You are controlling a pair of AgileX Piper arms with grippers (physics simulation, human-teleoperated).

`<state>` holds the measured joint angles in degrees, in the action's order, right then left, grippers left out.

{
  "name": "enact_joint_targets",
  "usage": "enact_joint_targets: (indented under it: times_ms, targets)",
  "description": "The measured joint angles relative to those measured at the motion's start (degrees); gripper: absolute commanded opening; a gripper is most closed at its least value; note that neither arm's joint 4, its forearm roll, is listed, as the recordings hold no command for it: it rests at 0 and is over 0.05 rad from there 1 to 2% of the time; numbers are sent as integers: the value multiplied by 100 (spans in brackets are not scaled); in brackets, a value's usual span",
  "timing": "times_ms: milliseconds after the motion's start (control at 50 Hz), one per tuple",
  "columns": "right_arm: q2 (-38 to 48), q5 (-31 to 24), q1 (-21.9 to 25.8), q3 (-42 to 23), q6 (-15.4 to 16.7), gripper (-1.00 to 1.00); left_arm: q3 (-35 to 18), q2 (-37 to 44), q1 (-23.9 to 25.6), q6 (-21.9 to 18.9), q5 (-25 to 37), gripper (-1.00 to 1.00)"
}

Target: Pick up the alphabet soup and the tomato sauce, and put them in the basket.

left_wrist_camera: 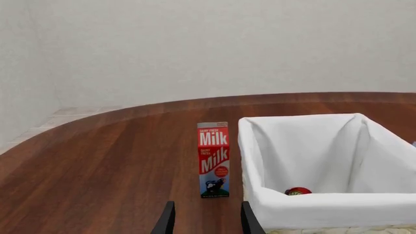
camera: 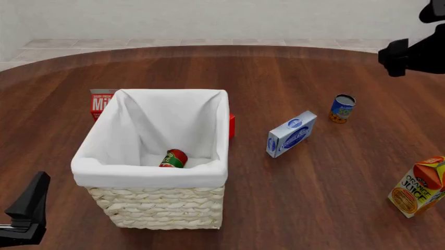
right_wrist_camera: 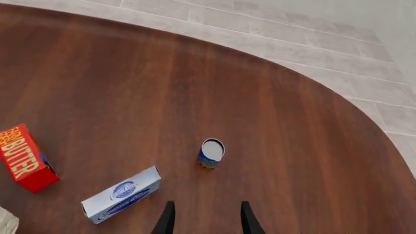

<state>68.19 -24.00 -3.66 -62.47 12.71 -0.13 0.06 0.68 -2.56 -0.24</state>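
Note:
The tomato sauce point(camera: 174, 158) lies on its side on the white liner inside the basket point(camera: 156, 205); the left wrist view shows its red end point(left_wrist_camera: 297, 191) just over the basket rim point(left_wrist_camera: 325, 204). The alphabet soup point(camera: 341, 108), a blue can with an orange base, stands upright on the table to the right. My right gripper point(right_wrist_camera: 205, 222) is open and empty, high above the soup point(right_wrist_camera: 211, 152). My left gripper point(left_wrist_camera: 208, 222) is also open and empty, low at the near left of the basket, facing the milk carton.
A milk carton point(left_wrist_camera: 213, 159) stands behind the basket's left corner, and a red butter box point(right_wrist_camera: 25, 158) beside its far right side. A blue-and-white box point(camera: 291, 134) lies between basket and soup. An orange juice carton point(camera: 419, 186) stands at the near right.

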Motion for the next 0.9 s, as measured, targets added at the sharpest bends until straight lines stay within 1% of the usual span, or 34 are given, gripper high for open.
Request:
enact_joint_targets:
  times_ms: [200, 520, 900]
  targets:
    - [275, 96, -114, -64, -31, 100, 0, 0, -3, -2, 5, 100]
    - [677, 232, -172, -121, -131, 100, 2, 1, -6, -1, 8, 100]
    - [986, 388, -221, -166, -138, 100, 2, 1, -10, 1, 9, 100]
